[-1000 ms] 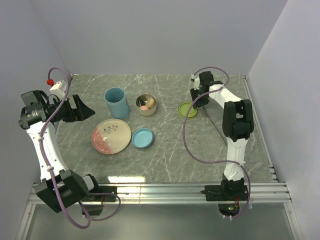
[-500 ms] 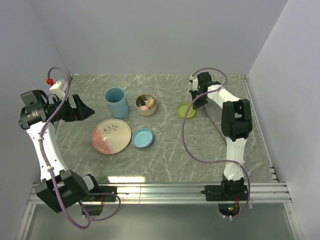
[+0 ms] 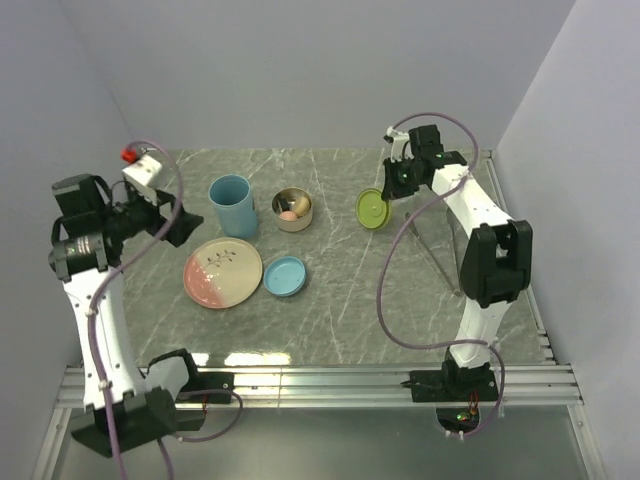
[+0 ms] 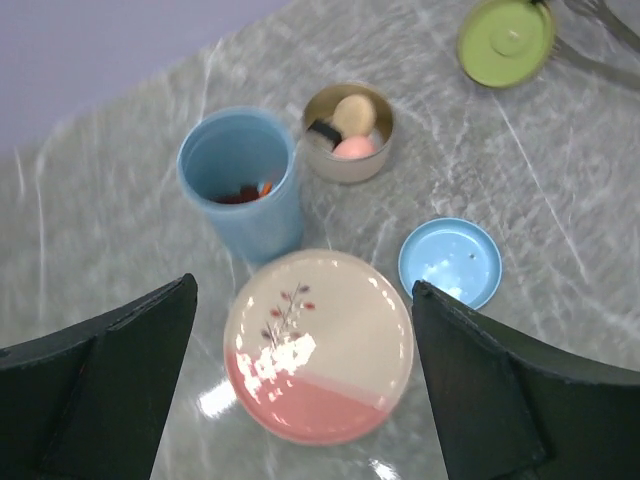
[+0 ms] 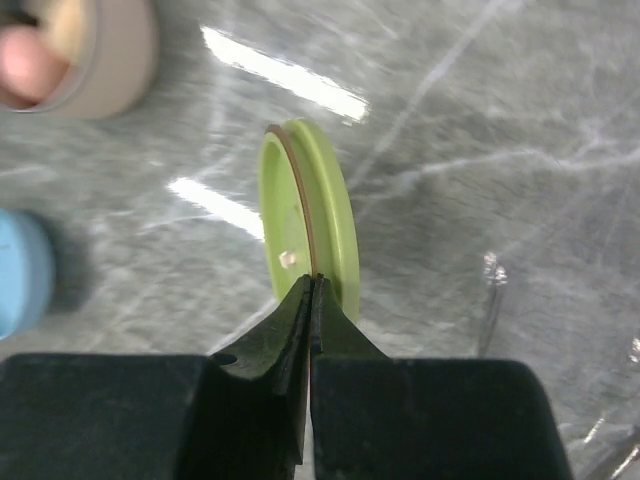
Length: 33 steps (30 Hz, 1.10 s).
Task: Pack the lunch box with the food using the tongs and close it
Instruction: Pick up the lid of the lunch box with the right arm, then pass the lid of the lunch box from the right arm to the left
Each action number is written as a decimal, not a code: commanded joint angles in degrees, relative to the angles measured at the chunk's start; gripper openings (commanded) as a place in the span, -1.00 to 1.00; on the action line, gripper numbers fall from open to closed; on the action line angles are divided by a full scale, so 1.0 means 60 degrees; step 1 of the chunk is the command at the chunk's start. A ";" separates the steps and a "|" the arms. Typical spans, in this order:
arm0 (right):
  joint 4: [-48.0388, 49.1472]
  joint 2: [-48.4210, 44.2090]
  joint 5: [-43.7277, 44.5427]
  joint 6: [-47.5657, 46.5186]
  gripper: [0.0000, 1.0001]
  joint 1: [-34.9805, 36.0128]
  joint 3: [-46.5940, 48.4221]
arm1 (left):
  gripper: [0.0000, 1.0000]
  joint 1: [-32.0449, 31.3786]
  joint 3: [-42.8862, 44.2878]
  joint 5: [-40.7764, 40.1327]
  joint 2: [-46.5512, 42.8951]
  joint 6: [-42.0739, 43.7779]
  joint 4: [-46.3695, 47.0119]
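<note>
While pale lavender walls close the scene in on three sides, a grey-green marble-look tabletop [image 3: 330, 320] with thin white veins fills the floor of it, showing two bright patches of glare near its front edge, where an aluminium rail [image 3: 320, 385] runs.

Up and to the left of the pink-and-cream plate [image 3: 223, 273], the left gripper [image 3: 172, 218] hangs above the surface with its jaws spread wide and nothing between them. Just behind the plate stands a blue cup [image 4: 240, 180], upright, with a few orange-red bits of food [image 4: 243, 192] at its bottom. Just beside the plate's right edge a shallow blue lid [image 3: 285, 276] lies flat.

Behind the plate and to its right sits the round metal lunch box [image 3: 292, 210], open at the top; a pale egg [image 4: 352, 113], a pink piece [image 4: 355, 148] and a small black-and-white piece [image 4: 322, 132] lie inside it.

Farther right of the plate, the right gripper [image 5: 310, 288] has its jaws pinched tight on the rim of the green lid [image 5: 305, 225], which is tipped up on edge. Well to the right of the plate, the tongs [image 3: 435, 250] lie flat on the marble, touched by neither gripper.
</note>
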 commanded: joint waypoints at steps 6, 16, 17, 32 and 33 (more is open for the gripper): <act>-0.0043 -0.1158 -0.1364 0.0334 -1.00 0.0311 -0.0504 | 0.87 -0.3489 -0.1266 -0.1767 -0.1075 0.2839 0.1770; 0.0016 -0.1773 -0.1188 -0.0061 -1.00 0.0750 -0.1280 | 0.82 -0.5339 -0.1778 -0.2632 -0.0693 0.3161 0.1960; 0.0016 -0.1918 -0.1217 -0.0091 -1.00 0.0794 -0.1324 | 0.82 -0.5441 -0.1866 -0.2691 -0.0708 0.3205 0.2018; -0.0583 -0.4130 -0.2798 -0.1526 -1.00 0.2083 -0.1632 | 0.96 -0.5794 -0.2351 0.0529 -0.0328 -0.0248 0.4537; -0.0613 -0.4248 -0.2973 -0.1571 -1.00 0.2243 -0.1589 | 0.97 -0.5823 -0.2321 0.0720 -0.0255 -0.0919 0.4741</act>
